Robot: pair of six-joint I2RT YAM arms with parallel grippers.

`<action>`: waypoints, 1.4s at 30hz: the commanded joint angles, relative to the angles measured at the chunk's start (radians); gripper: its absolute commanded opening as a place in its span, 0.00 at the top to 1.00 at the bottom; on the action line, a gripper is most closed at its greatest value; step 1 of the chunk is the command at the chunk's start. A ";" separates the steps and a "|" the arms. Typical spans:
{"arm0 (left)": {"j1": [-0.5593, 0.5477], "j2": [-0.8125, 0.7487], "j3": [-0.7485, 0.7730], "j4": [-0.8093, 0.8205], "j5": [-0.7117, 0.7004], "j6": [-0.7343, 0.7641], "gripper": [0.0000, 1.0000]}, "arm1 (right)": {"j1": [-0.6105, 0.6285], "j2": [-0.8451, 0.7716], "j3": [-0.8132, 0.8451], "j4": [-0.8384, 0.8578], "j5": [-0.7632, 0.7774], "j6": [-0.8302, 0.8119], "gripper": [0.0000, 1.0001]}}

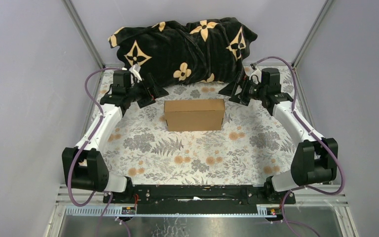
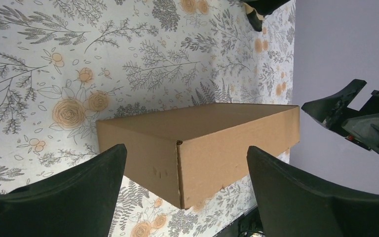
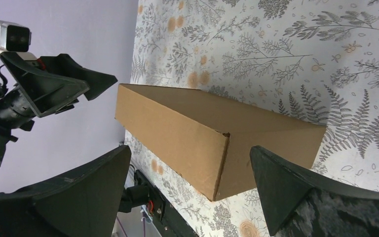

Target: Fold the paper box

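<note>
The paper box (image 1: 194, 114) is a closed, flat rectangular box of plain brown cardboard standing on a long narrow side on the flowered table cover at mid-table. One corner shows in the left wrist view (image 2: 197, 143) and another in the right wrist view (image 3: 212, 138). My left gripper (image 1: 154, 92) hovers just off the box's far-left corner, jaws wide open, nothing between them (image 2: 186, 163). My right gripper (image 1: 235, 91) hovers off the far-right corner, also wide open and apart from the box (image 3: 190, 168).
A black blanket with tan flower emblems (image 1: 187, 44) lies bunched along the table's back edge, right behind both grippers. Grey walls stand at left and right. The arm bases and a black rail (image 1: 192, 193) line the near edge.
</note>
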 commanded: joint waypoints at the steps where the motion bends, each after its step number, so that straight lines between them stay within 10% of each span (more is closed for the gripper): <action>1: 0.010 0.025 -0.010 0.089 0.062 -0.022 0.01 | -0.003 0.024 0.017 0.057 -0.084 0.034 0.00; 42: -0.047 0.113 -0.039 0.246 0.114 -0.145 0.01 | 0.075 0.157 0.087 0.098 -0.156 0.107 0.00</action>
